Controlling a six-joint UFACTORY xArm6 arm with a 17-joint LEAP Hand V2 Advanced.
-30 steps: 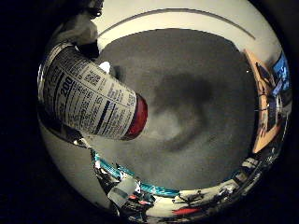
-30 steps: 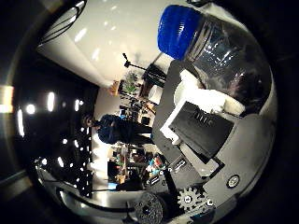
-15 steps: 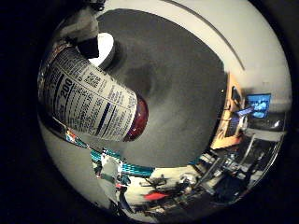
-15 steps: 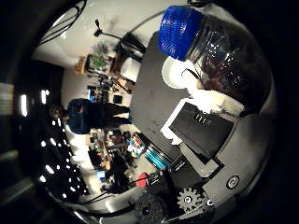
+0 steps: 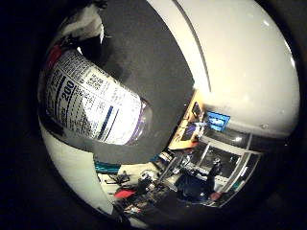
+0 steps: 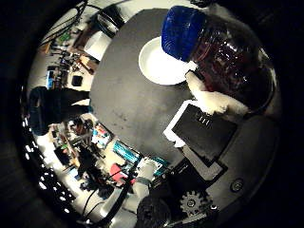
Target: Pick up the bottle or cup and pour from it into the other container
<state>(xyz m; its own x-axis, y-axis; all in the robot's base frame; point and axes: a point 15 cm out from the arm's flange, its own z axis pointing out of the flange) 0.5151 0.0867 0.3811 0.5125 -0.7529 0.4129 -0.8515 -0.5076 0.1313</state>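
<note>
In the right little finger side palm view a clear bottle (image 5: 91,96) with a printed label and red liquid fills the space close to the palm. In the right thumb side palm view the same bottle (image 6: 223,57) shows its blue cap (image 6: 180,30), which hangs over a white cup (image 6: 161,62) standing on the dark table (image 6: 123,95). My hand (image 6: 204,128) is curled round the bottle, with white and black fingers (image 6: 214,95) pressed against its side. The bottle is tilted, cap towards the cup.
The dark rectangular table (image 5: 144,57) has a pale rim and a white wall behind it. A cluttered room with desks and a screen (image 5: 216,122) lies beyond the table's edge.
The hand has turned with the bottle, so the whole scene has swung round. The white cup now lies right under the blue cap, nearer than before.
</note>
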